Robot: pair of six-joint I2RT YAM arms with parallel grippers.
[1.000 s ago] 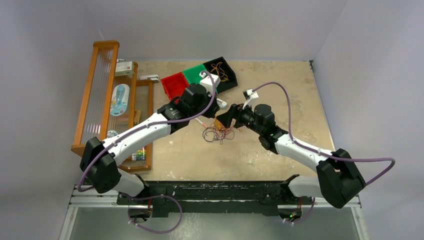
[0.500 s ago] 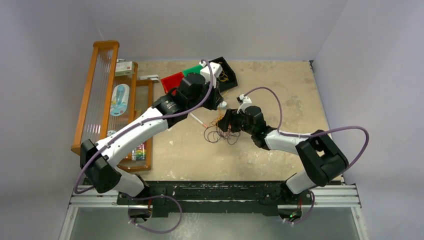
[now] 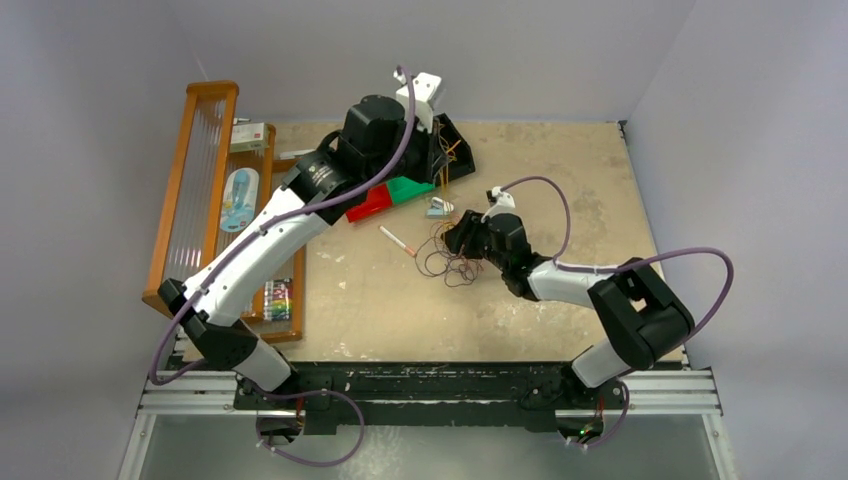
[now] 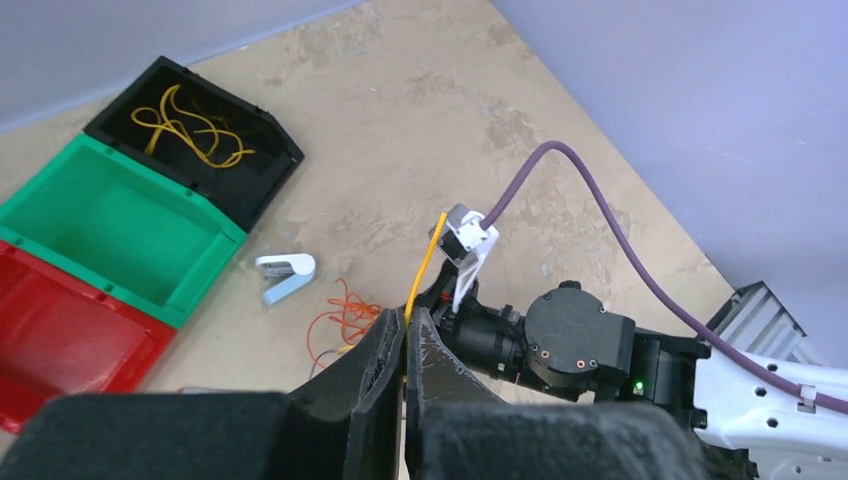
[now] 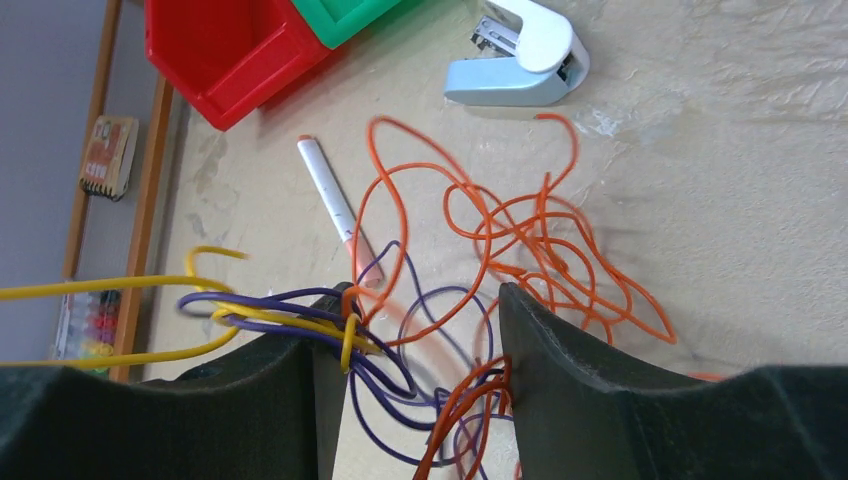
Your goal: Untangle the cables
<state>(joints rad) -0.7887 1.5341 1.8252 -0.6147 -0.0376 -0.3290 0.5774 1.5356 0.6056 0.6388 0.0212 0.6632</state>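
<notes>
Left claw (image 4: 405, 328) pinches one yellow cable (image 4: 427, 262); right claw (image 5: 420, 330) stands spread astride tangled orange, purple, yellow cables (image 5: 550, 262)

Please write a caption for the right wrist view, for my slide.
Right gripper, jaws apart, over tangled orange, purple and yellow cables; a stapler and a pen lie beyond.

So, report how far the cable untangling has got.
Done: some yellow cables lie in the black bin. In hand: the left hand is shut on one yellow cable, drawn taut from the tangle; the right hand stands open over it. Left: orange cables and purple cables lie knotted together on the table.
</notes>
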